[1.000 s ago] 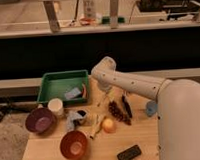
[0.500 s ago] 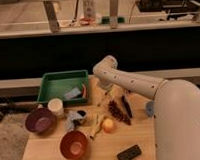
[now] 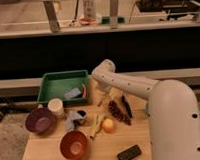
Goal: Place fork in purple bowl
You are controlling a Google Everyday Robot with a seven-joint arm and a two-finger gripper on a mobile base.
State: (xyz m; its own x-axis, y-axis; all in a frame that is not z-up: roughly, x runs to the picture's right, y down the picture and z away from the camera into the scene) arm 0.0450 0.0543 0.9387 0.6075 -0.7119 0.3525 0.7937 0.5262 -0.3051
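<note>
Mis-grasp likely: gripper [image 3: 101, 98], state untellable, beside long black brush-like utensil [image 3: 126, 106]; thin fork indistinct; round purple bowl [image 3: 29, 117] well apart.

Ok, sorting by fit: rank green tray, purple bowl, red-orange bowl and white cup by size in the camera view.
1. green tray
2. purple bowl and red-orange bowl: look alike, unranked
3. white cup
The gripper hangs right of the tray.
</note>
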